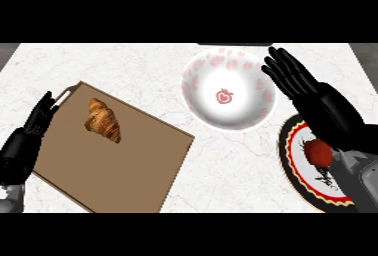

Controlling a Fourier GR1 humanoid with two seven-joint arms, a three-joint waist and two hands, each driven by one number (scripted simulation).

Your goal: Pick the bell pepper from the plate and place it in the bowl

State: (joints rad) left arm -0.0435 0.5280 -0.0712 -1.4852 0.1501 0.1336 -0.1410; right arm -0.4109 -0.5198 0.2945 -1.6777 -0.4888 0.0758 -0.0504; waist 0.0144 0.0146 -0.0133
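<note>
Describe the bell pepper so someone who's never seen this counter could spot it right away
Start at the white marble counter and look to its right edge, where a dark-rimmed plate with a red and yellow border lies below the white bowl. The bell pepper sits on that plate, partly hidden by the right hand. It is the only round, solid red thing there.

No readable text, label, brand or number appears anywhere; the bowl [229, 90] carries only red blotchy markings.

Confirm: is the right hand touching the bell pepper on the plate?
Apart. In the head view the right hand, fingers straight, lies beside the bowl, while the bell pepper sits on the plate.
</note>
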